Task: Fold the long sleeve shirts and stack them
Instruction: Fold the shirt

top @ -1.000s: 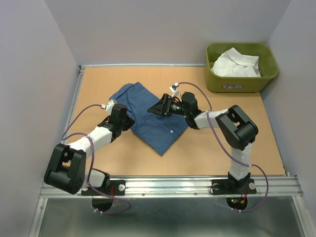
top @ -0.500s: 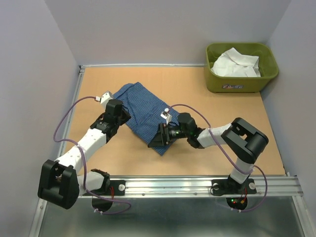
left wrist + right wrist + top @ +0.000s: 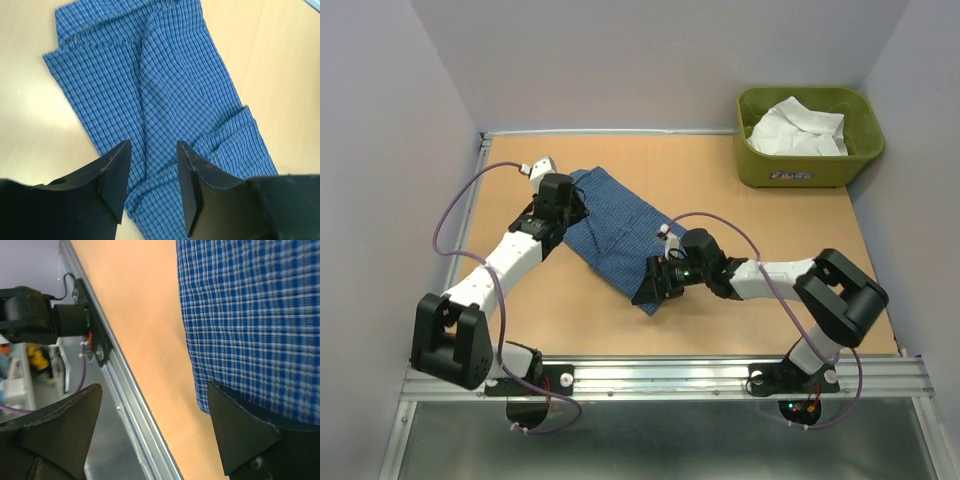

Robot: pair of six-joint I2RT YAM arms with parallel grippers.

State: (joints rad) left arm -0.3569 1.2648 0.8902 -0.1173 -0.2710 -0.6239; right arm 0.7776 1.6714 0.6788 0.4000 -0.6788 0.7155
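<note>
My left gripper (image 3: 152, 185) has its jaws parted, nothing between them, hovering over the blue shirt (image 3: 165, 100). My right gripper (image 3: 154, 390) is spread wide at the shirt's near corner, one finger at the hem. The blue shirt lies in a long strip on the table (image 3: 790, 220); the white shirt (image 3: 795, 130) sits in the tub (image 3: 865, 150), far right

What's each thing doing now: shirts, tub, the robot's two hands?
blue shirt: folded into a long strip, lying flat
white shirt: crumpled inside the green tub
green tub: upright, holding the white shirt
left gripper: open, over the blue shirt
right gripper: open, at the blue shirt's near end
</note>
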